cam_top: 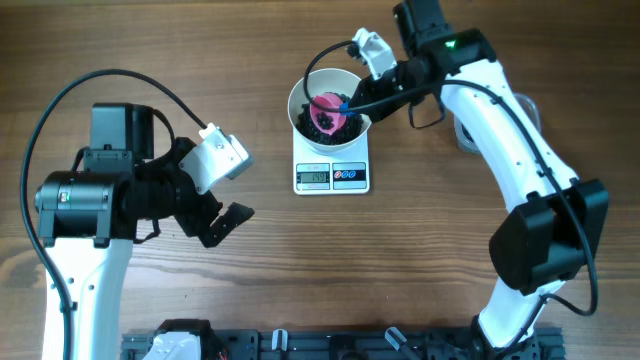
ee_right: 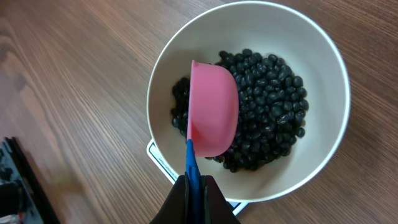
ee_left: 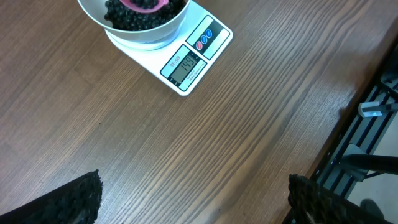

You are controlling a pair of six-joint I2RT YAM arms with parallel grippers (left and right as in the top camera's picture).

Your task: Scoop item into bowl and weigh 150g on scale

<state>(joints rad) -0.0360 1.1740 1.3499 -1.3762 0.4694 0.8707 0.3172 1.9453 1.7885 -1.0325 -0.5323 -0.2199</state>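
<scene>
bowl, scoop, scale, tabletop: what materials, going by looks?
bowl: white, smooth, soft sheen; ceramic or melamine, can't tell which.
scoop: pink, matte, thin-walled; likely moulded plastic.
scale: smooth white casing with rounded corners; probably plastic.
tabletop: brown with visible grain, low sheen; wood or wood-look laminate.

- The right gripper (cam_top: 362,99) is clamped on the blue handle of the pink scoop (cam_top: 328,104). The scoop's cup sits just past the fingertips, inside the rim of the bowl (cam_top: 300,96).
- Black beans (cam_top: 318,124) lie in the bowl under the cup.
- The bowl stands on the scale (cam_top: 350,160); its digits read 149.
- The left gripper (cam_top: 222,225) is spread wide over the wooden table (cam_top: 400,260), with the scale well apart beyond its fingertips.
</scene>
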